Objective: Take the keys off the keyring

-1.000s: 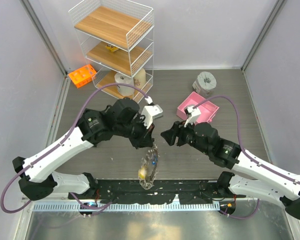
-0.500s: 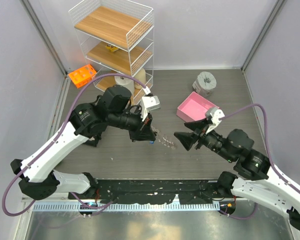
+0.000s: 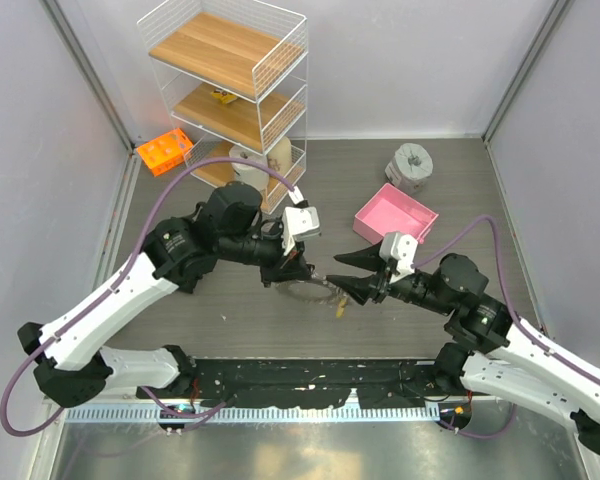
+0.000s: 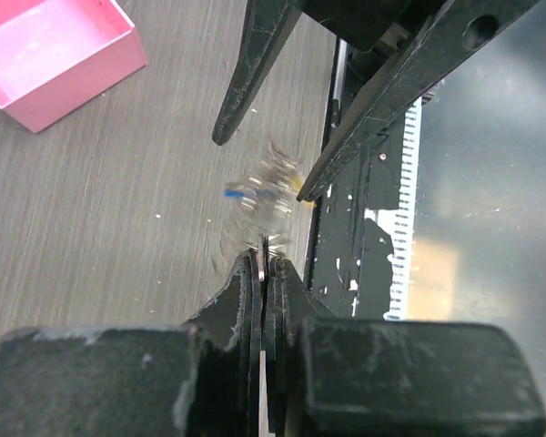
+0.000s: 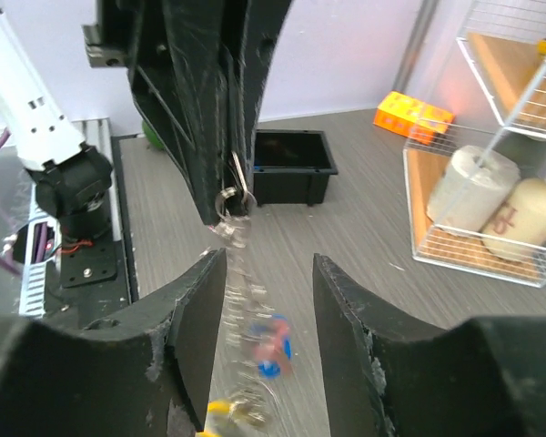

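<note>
My left gripper (image 3: 300, 269) is shut on the top of the keyring (image 3: 311, 290), a silvery chain-like loop that hangs from it and is blurred with swinging. The keys (image 3: 339, 303), with blue and yellow heads showing, dangle at its far end. In the left wrist view the fingers (image 4: 251, 291) pinch the ring's edge, and the keys (image 4: 259, 191) blur beyond them. My right gripper (image 3: 342, 273) is open and points at the left one. In the right wrist view its fingers (image 5: 196, 309) straddle the hanging keyring (image 5: 234, 205) and the keys (image 5: 275, 348) without touching them.
A pink box (image 3: 395, 215) lies behind the right gripper, with a grey tape roll (image 3: 412, 165) further back. A white wire shelf (image 3: 230, 90) and an orange rack (image 3: 164, 150) stand at the back left. A black box (image 5: 294, 164) sits near the arm bases.
The right gripper has risen, and its open jaws now flank the keys. The left gripper has shifted slightly, and the keyring has kept swinging under it.
</note>
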`<act>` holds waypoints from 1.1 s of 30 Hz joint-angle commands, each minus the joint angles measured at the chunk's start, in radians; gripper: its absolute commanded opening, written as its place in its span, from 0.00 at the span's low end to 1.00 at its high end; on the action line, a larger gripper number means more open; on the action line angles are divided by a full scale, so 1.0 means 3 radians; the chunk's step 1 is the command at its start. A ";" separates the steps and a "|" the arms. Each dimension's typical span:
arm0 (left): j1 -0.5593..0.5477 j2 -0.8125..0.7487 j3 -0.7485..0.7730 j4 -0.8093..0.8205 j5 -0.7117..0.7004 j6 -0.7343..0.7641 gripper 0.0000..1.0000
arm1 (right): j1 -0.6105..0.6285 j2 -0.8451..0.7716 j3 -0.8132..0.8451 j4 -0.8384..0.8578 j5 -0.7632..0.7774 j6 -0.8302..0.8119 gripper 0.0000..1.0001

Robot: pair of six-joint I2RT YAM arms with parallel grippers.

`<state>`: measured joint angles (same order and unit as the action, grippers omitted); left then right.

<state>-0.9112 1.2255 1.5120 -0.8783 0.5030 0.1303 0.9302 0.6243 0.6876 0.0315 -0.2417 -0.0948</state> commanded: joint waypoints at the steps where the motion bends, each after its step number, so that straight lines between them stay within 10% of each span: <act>1: 0.0000 -0.0382 -0.0355 0.0733 0.0041 0.0123 0.00 | 0.0008 0.0118 0.0157 0.0304 -0.0441 -0.0078 0.47; 33: 0.0000 -0.1293 -0.1486 0.1583 0.0466 0.0691 0.00 | 0.0013 0.0517 0.0244 0.0549 -0.1378 -0.0001 0.33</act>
<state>-0.9112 0.8616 1.0653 -0.5045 0.6052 0.3042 0.9302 0.7624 0.7185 0.1234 -0.6052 -0.1406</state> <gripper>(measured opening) 0.053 0.332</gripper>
